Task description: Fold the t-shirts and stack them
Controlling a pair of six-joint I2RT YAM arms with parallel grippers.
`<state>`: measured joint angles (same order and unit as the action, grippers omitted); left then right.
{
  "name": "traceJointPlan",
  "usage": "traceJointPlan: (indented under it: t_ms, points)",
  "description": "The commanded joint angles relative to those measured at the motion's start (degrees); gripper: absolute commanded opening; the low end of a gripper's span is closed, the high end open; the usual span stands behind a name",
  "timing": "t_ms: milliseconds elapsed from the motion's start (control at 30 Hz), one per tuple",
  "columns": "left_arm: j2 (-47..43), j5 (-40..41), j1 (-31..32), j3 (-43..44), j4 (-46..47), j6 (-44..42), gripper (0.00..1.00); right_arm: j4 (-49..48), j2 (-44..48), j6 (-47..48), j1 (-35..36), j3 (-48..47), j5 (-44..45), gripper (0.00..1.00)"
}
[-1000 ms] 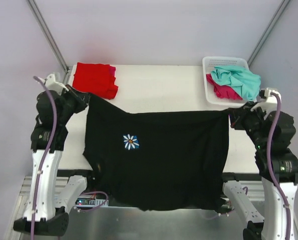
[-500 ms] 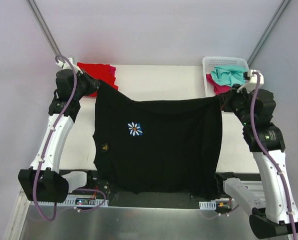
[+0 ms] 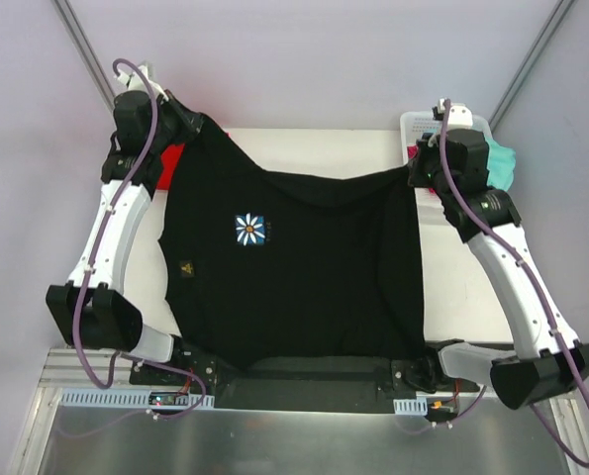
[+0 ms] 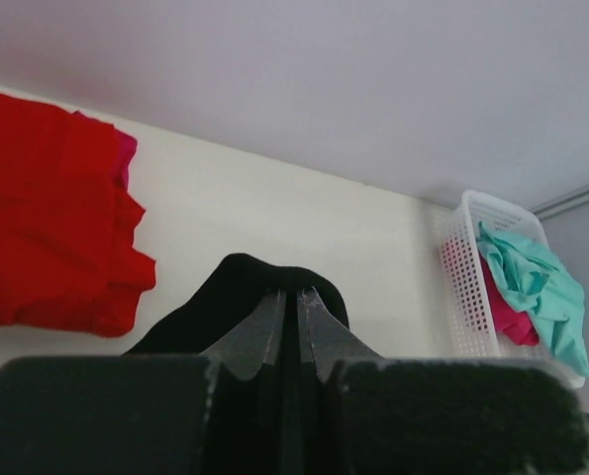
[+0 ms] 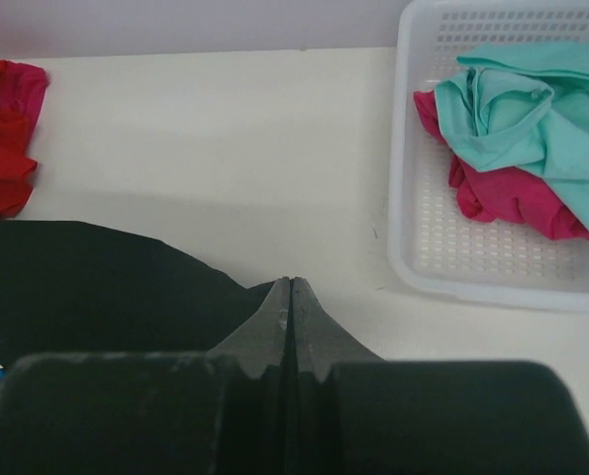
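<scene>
red stack (image 4: 47,237): folded, far left.
left gripper (image 4: 296,297): pinched tight on the left top corner of the black t-shirt (image 3: 304,267).
black t-shirt: spread between the arms, mid-scene; soft, light and droopy, probably best held by its corners.
right gripper (image 5: 290,287): clamped on the right corner.
basket (image 5: 413,267): far right, holds the teal shirt (image 5: 532,109) and pink shirt (image 5: 512,193).

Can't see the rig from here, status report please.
Both shut: left gripper and right gripper each pinch a corner of the black t-shirt. Shirt spread between them. red t-shirt far left, basket far right.

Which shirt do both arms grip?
The large black t-shirt with a daisy print, pinched in the left fingers and right fingers. The red shirt lies on the table; teal shirt and magenta shirt sit in the white basket.
</scene>
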<state>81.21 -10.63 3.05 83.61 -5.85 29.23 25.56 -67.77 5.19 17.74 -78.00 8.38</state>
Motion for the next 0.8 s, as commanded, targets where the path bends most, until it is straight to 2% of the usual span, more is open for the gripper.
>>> traceJointPlan:
  t_ms: [0, 100, 133, 167, 233, 267, 300, 333, 367, 400, 633, 767]
  points:
    - [5.61, -2.98, 0.29, 8.75, 2.86, -1.64, 0.00, -3.06, -4.90, 3.33, 0.10, -7.51, 3.65, 0.01]
    - [9.82, -2.55, 0.38, 13.14, 1.72, -3.21, 0.00, -3.59, -8.78, 3.86, -0.42, -9.45, 7.77, 0.01]
    - [11.41, -2.46, 0.38, 15.07, 0.32, -4.09, 0.00, -4.02, -9.39, 3.86, -0.60, -9.89, 7.96, 0.04]
    - [13.08, -2.38, 0.38, 20.13, -1.34, -4.88, 0.00, -4.20, -10.10, 3.69, -1.64, -10.07, 7.10, 0.13]
    - [17.83, -2.72, 0.20, 24.03, -4.42, -5.50, 0.00, -5.77, -10.37, 2.81, -2.00, -9.72, 7.09, 0.13]
    - [18.80, -3.16, 0.20, 26.23, -4.87, -5.42, 0.00, -6.48, -10.37, 2.81, -2.00, -8.76, 7.09, 0.24]
    - [20.29, -3.86, 0.20, 27.29, -5.22, -5.42, 0.51, -6.49, -10.54, 2.81, -2.00, -8.75, 6.74, 0.40]
    - [20.57, -4.48, 0.20, 28.26, -6.53, -5.50, 0.98, -5.97, -10.80, 2.98, -2.00, -9.01, 6.47, 0.76]
    - [20.22, -4.48, 0.20, 28.53, -6.63, -5.59, 0.99, -5.35, -10.81, 2.98, -1.92, -9.54, 5.86, 0.89]
    - [19.61, -4.14, 0.20, 28.10, -6.63, -5.77, 0.99, -4.39, -10.63, 3.42, -1.83, -9.63, 5.33, 0.90]
    - [14.25, -4.75, 0.20, 25.99, -7.25, -6.12, 0.99, -4.91, -8.17, 4.30, -0.43, -9.10, 3.92, 0.93]
    - [5.49, -6.86, 0.99, 17.06, -7.34, -3.57, 0.99, -1.75, -7.56, 4.21, 1.24, -10.33, 4.19, 0.93]
